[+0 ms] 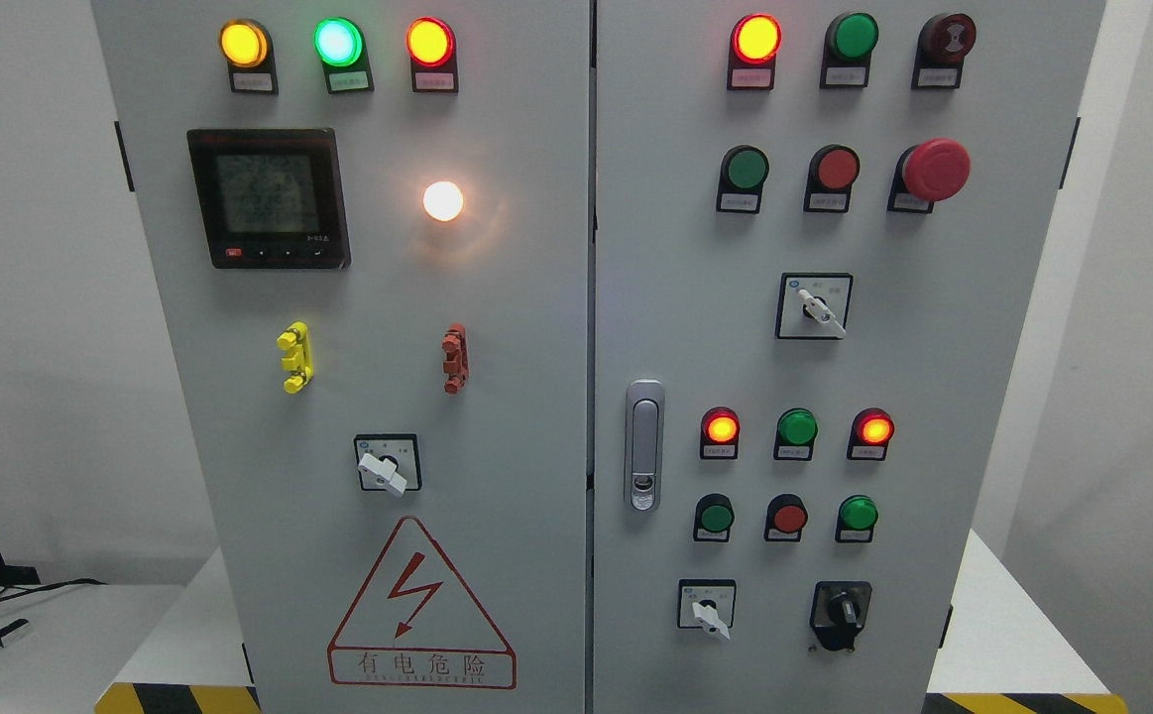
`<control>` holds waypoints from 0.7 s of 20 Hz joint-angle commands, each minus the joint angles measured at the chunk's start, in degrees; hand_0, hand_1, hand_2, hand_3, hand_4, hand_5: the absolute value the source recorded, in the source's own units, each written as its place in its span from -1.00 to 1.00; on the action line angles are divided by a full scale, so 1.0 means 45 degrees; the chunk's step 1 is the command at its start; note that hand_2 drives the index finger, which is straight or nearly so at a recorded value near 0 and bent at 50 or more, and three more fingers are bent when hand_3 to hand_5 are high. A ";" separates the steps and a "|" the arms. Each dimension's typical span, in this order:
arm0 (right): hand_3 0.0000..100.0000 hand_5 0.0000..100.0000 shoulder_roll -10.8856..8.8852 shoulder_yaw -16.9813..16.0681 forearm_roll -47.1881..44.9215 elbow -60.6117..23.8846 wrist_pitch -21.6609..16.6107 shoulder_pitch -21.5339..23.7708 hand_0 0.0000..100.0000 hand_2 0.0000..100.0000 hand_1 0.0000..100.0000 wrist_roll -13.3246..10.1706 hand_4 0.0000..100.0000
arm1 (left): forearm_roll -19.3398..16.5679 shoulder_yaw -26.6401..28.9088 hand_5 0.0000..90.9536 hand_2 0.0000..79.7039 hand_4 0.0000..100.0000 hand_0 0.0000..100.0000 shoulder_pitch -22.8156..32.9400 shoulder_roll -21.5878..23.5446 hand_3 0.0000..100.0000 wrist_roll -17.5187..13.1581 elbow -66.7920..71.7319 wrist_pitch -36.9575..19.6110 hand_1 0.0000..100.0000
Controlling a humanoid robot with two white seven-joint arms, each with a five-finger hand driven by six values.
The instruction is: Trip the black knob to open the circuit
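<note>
Looking at head view: black rotary knob (pixel 842 608) sits at the lower right of the right cabinet door (pixel 992 416), just right of a white selector switch (pixel 707 610), below a green pushbutton (pixel 858 514). Neither hand in frame, so finger state can't be told. Knob looks rigid, likely a stiff detent; pinch the raised centre bar and twist.

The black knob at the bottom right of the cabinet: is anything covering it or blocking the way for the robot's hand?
Nothing visible does. The black knob sits bare on the right door, below the green button and right of a white selector switch. No cover or guard shows on it. Neither robot hand is in view yet.
</note>
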 commanded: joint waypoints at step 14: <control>-0.99 -0.86 0.0115 0.0003 0.0371 -0.0731 -0.0208 0.0523 -0.19 -1.00 -0.38 -0.0068 -0.85 | 0.0059 0.0000 -1.00 -1.00 -1.00 -0.76 0.0000 0.0014 -1.00 0.0007 0.0000 -0.0001 -0.22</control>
